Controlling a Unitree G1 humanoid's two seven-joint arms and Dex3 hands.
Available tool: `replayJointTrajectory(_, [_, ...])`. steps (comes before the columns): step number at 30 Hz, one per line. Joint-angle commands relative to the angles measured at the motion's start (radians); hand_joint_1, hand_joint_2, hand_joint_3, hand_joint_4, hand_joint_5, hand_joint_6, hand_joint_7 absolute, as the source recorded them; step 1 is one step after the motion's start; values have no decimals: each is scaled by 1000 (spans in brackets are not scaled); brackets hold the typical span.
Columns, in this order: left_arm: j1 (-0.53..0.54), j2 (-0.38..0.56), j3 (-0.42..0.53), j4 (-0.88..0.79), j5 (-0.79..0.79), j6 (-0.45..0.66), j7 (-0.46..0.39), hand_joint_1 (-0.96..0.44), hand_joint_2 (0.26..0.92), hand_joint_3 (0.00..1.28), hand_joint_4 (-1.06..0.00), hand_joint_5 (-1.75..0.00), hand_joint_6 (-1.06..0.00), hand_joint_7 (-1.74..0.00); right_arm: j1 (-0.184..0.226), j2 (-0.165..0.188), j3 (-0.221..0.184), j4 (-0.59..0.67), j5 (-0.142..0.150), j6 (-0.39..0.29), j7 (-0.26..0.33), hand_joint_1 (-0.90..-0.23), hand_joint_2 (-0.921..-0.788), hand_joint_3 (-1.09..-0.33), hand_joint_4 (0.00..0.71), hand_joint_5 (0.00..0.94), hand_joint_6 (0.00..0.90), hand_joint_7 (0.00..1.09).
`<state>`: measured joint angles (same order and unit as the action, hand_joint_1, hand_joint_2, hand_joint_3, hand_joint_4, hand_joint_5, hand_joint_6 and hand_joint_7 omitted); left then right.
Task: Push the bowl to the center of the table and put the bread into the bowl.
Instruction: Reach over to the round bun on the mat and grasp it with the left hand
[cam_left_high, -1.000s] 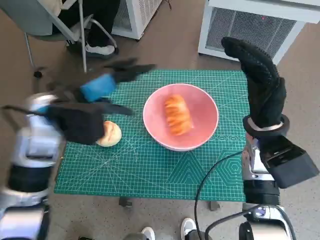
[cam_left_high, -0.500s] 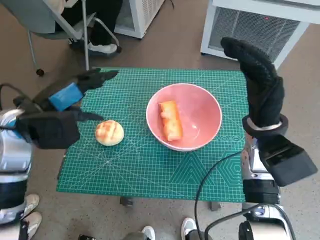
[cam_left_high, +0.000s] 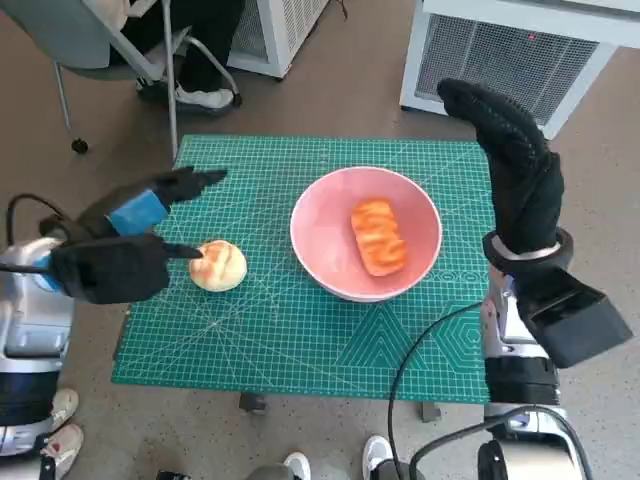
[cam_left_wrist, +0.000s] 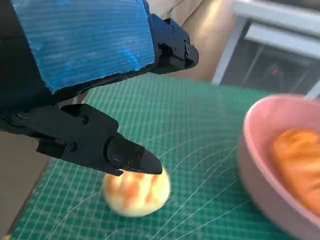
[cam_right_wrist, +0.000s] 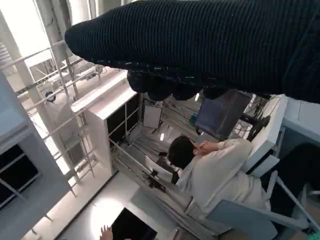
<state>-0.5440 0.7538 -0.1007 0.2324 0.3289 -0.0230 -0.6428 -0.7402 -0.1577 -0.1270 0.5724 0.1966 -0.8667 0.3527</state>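
Centrally on the green gridded cutting mat (cam_left_high: 300, 330) that is covering the small table, a shallow round pink bowl (cam_left_high: 325, 235) is being shown, and an elongated orange-brown ridged bread loaf (cam_left_high: 378, 236) is lying inside it, angled toward the bowl's right half. In the left wrist view the same bowl (cam_left_wrist: 260, 150) is being seen at the edge of the picture with the loaf (cam_left_wrist: 300, 165) blurred within it.

To the left of the bowl, apart from it, a small round pale bread roll with orange-brown patches (cam_left_high: 218, 265) is resting on the mat. The left hand (cam_left_high: 130, 240), black with blue tape over its back, is being held at the mat's left edge with its fingers spread apart; nothing is being grasped by it. One black fingertip (cam_left_wrist: 135, 159) is being seen just over the roll (cam_left_wrist: 136, 192) in the left wrist view, though whether it is touching the roll cannot be told.

The right hand (cam_left_high: 515, 170), in a black knitted glove, is being held upright above the mat's right edge, fingers extended and together, with nothing held in it. In the right wrist view the glove (cam_right_wrist: 200, 45) is filling the top of the picture, and a person in a pale top (cam_right_wrist: 215, 172) is being seen seated on a chair.

Beyond the far edge of the table, a white ventilated cabinet (cam_left_high: 520, 55) is standing on the floor, and a grey chair (cam_left_high: 100, 40) is standing at far left.
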Motion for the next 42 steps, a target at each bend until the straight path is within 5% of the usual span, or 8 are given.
replayJointTrajectory(1, [-27,-27,-45,57,27,16,6,-262,856,0,-188,-6,-337,-45,-1,-13,1,11,13,7,23,-524,-921,-882,-1,456,-1,533])
replayJointTrajectory(19, [-123,-104,-193,351,129,15,16,-232,860,2,-249,-15,-368,-49,9,-19,-1,-15,7,23,23,-513,-921,-894,-1,448,-1,525])
replayJointTrajectory(28, [-133,-127,-225,428,163,7,69,-234,873,5,-486,-69,-531,-124,12,-19,0,-25,0,27,14,-518,-921,-898,-1,448,-1,524])
replayJointTrajectory(31, [-133,-131,-234,450,175,-6,97,-200,886,3,-657,-78,-580,-327,15,-18,0,-29,1,30,14,-520,-921,-900,-1,448,-1,524])
replayJointTrajectory(32, [-133,-131,-236,456,177,-9,104,-258,898,57,-739,-102,-582,-685,15,-18,0,-31,1,30,13,-521,-921,-900,-1,448,-1,524])
replayJointTrajectory(33, [-133,-131,-238,461,179,-11,110,-279,903,78,-768,-111,-580,-816,16,-18,0,-31,1,30,14,-521,-921,-900,-1,448,-1,524])
replayJointTrajectory(36, [-132,-128,-240,465,182,-16,118,-75,916,83,-709,-815,-581,-1184,18,-17,0,-31,2,30,14,-522,-921,-899,-1,447,-1,523])
replayJointTrajectory(42, [-134,-108,-228,424,174,-15,102,-11,911,66,-726,-1076,-623,-1185,22,-17,0,-37,-2,31,10,-522,-921,-898,-1,449,-1,524])
